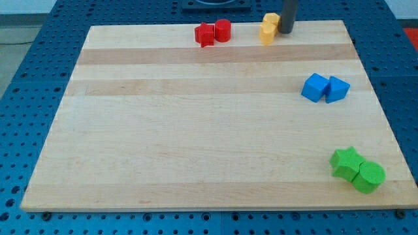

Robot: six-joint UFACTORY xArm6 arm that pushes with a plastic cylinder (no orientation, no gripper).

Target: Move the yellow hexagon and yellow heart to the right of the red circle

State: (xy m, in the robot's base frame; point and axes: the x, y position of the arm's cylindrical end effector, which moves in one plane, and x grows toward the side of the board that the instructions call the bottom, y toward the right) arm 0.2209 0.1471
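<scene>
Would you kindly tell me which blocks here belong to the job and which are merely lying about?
Job: yellow hexagon and yellow heart, stacked close at the view's top, red circle, and my tip touching the yellow pair's right side.

Lying about: red star, two blue blocks, green star, green circle.

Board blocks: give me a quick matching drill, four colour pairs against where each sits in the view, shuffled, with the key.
Things:
1. red pair
2. yellow pair
3. blue pair
4. green pair

Places:
A. view's bottom right corner
B. top edge, touching my tip on its left
C. right side, midway up
D. top edge, left of the yellow blocks

Pairs: 1-D, 2-B, 3-C, 4-A
</scene>
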